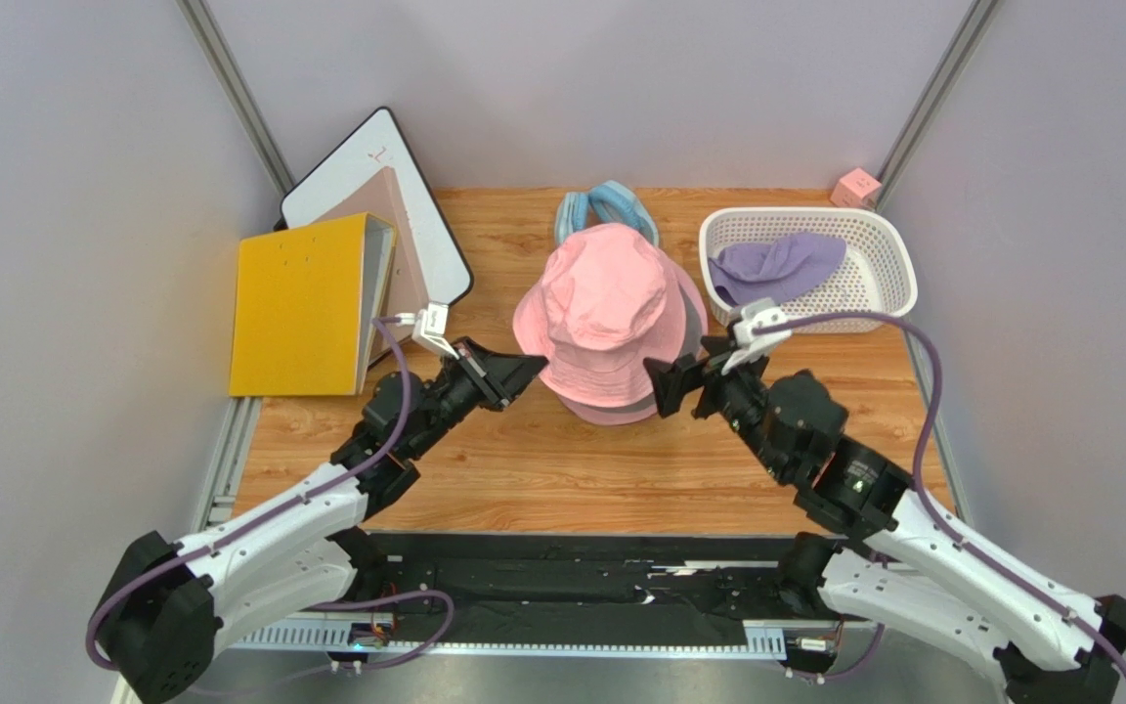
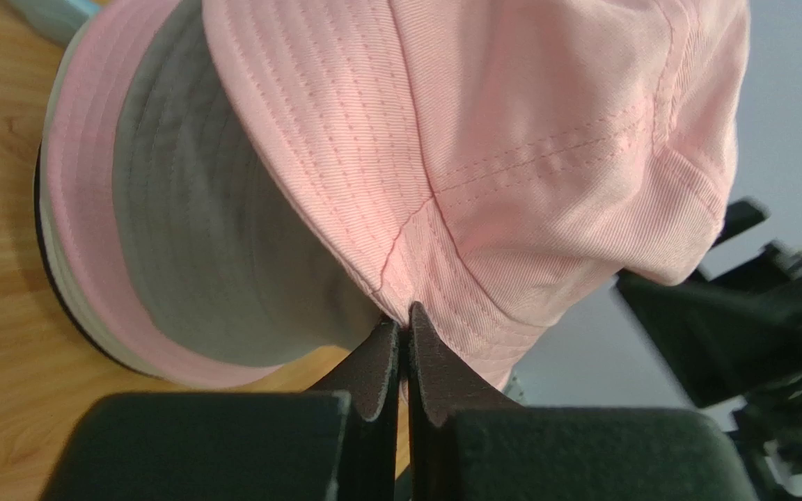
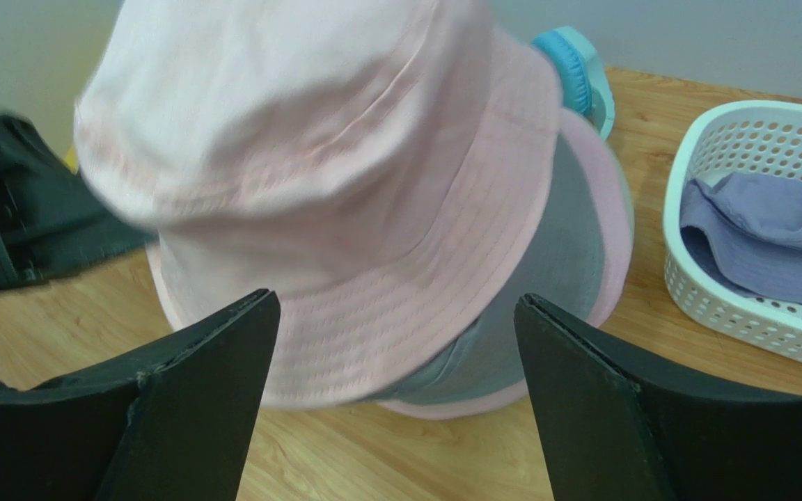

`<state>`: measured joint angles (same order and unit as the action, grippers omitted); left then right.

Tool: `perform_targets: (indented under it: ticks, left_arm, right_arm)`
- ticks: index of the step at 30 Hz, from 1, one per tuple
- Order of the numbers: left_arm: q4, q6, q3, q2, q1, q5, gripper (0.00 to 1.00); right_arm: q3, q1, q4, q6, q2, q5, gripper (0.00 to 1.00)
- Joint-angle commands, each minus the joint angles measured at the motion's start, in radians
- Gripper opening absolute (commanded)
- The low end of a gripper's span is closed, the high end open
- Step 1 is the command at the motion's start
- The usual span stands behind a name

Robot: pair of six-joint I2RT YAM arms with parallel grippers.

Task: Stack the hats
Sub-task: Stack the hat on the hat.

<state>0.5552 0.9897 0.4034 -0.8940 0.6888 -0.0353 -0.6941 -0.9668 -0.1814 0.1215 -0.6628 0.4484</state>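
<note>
A pink hat point(image 1: 606, 301) is held in the air above a pile of hats in the middle of the table. Under it show a grey hat point(image 2: 196, 240) and the rim of another pink one point(image 2: 81, 209). My left gripper point(image 1: 525, 364) is at the pile's left side, shut on the raised pink hat's brim point(image 2: 447, 313). On the pile's right, my right gripper point(image 1: 672, 385) stands open; its fingers straddle the brim point(image 3: 374, 313) without touching it. A lavender hat point(image 1: 775, 264) lies crumpled in the white basket point(image 1: 877, 235).
A light blue padded ring point(image 1: 606, 206) sits just behind the pile. A yellow binder point(image 1: 305, 301) and a white board point(image 1: 378, 169) lean at the back left. A small pink block point(image 1: 855, 188) is in the back right corner.
</note>
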Motion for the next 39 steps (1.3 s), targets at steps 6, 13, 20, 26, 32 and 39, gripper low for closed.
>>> perform_targets:
  ticks: [6, 13, 20, 26, 32, 39]
  left_arm:
    - [-0.014, -0.106, 0.043, -0.075, -0.014, -0.140, 0.00]
    - [-0.057, -0.167, 0.055, -0.075, -0.015, -0.147, 0.00]
    - [-0.063, -0.178, 0.063, -0.082, -0.015, -0.153, 0.00]
    - [-0.070, -0.187, 0.064, -0.083, -0.017, -0.153, 0.00]
    - [-0.084, -0.197, 0.066, -0.076, -0.018, -0.150, 0.00]
    - [-0.123, -0.264, 0.087, -0.071, -0.018, -0.150, 0.00]
  right_arm:
    - [-0.076, 0.480, 0.029, 0.248, -0.115, -0.684, 0.86]
    - [0.010, 0.732, 0.288, 0.417, -0.207, -1.025, 0.80]
    - [0.054, 0.790, 0.488, 0.492, -0.282, -1.168, 0.63]
    - [0.061, 0.804, 0.577, 0.526, -0.331, -1.211, 0.53]
    - [0.056, 0.806, 0.605, 0.541, -0.353, -1.206, 0.35]
    - [0.042, 0.806, 0.592, 0.532, -0.373, -1.185, 0.00]
